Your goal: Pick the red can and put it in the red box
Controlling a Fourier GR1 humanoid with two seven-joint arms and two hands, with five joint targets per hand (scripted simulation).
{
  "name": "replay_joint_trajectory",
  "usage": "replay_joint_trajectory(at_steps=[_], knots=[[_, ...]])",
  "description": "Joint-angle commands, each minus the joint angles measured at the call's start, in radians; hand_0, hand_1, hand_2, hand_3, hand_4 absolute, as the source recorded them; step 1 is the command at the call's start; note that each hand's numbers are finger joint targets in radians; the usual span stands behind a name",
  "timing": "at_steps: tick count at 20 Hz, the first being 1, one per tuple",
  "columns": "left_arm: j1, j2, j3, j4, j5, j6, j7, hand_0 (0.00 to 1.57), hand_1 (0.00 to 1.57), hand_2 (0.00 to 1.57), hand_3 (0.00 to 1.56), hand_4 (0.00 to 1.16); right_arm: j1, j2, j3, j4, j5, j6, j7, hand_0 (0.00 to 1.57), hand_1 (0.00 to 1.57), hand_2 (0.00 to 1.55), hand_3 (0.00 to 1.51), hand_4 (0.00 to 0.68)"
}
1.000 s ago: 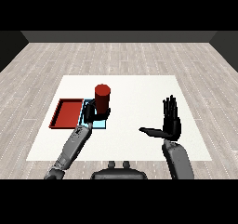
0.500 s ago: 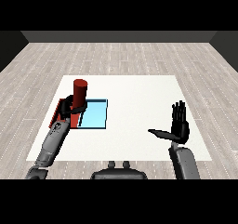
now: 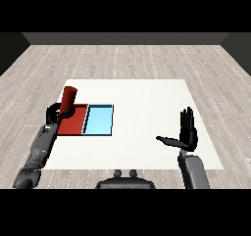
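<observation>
The red can stands upright at the far left of the red tray, over its left edge. My left hand is curled round the can's lower part, so the can's base is hidden and I cannot tell whether it rests on the tray. The light blue tray lies just right of the red one and holds nothing. My right hand is raised at the right side of the table, fingers straight up and thumb out to the left, holding nothing.
The white table stretches between the trays and my right hand. Its left edge runs close to my left forearm. A wooden floor surrounds the table.
My left hand has carried the red can leftward, from above the light blue tray to the left side of the red tray. My right hand has drifted right and slightly down.
</observation>
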Motion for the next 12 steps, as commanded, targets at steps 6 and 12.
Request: replay_joint_trajectory(at_steps=[6, 12], knots=[[-0.169, -0.073, 0.01, 0.477, -0.093, 0.013, -0.078, 1.4, 1.4, 1.34, 1.35, 0.92, -0.08, 0.026, 0.019, 0.151, 0.082, -0.02, -0.053, 0.0, 0.0, 0.0, 0.0, 0.0], [-0.164, -0.102, 0.062, 0.577, -0.061, -0.026, -0.15, 1.35, 1.35, 1.37, 1.28, 0.94, -0.163, 0.026, 0.008, 0.22, 0.12, -0.04, -0.058, 0.0, 0.0, 0.0, 0.0, 0.0]])
